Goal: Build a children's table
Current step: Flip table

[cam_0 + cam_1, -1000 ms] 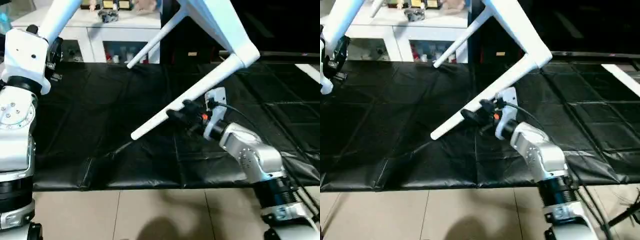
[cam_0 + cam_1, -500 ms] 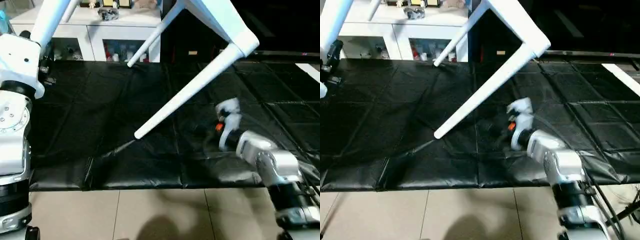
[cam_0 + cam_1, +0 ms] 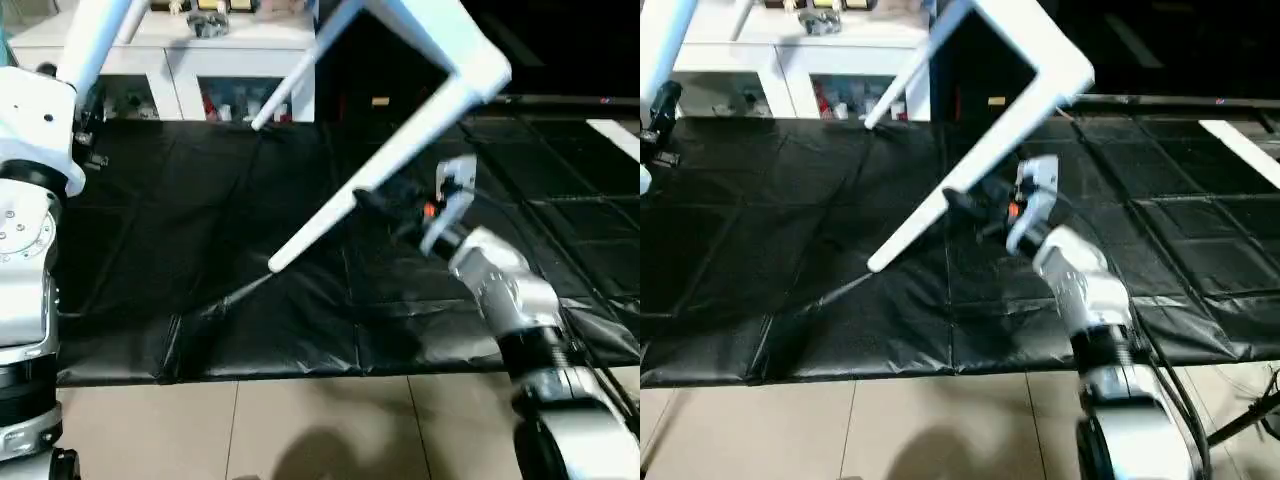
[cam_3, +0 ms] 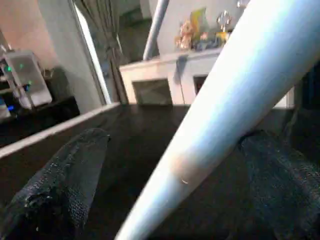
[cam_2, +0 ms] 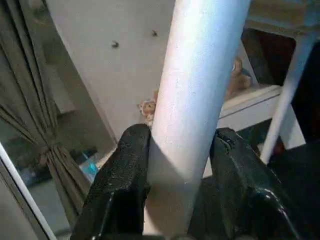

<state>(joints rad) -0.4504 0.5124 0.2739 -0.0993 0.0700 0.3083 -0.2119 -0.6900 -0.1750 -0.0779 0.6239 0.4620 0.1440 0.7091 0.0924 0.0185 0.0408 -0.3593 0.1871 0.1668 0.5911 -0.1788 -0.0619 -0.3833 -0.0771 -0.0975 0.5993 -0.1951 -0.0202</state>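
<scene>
Left eye view showed the table (image 3: 440,40) held up off the black mat (image 3: 200,250), tilted, with its top at the upper middle of the scene and its legs pointing down and toward the left. One leg (image 3: 370,175) ran from a corner socket at upper right down to a free end just above the mat near the scene's middle. A second leg (image 3: 290,85) slanted down behind it toward the far edge of the mat. A third leg (image 3: 95,40) stood at far left, by the left arm. Left wrist view showed the left gripper (image 5: 182,185) clamped on that leg (image 5: 195,115), a black finger pressed against each side of the tube. The right gripper (image 3: 375,205) was at the middle of the near leg, on its right side. Right wrist view showed its fingers (image 4: 65,185) spread wide apart, one on each side of the leg (image 4: 225,110), with a visible gap only between the left finger and the tube; no contact could be confirmed. The right forearm (image 3: 500,290) reached in from the near right. A white cabinet (image 3: 200,70) with glass doors stood beyond the far edge of the mat, small items on its top. Tiled floor (image 3: 300,430) lay along the near side.
</scene>
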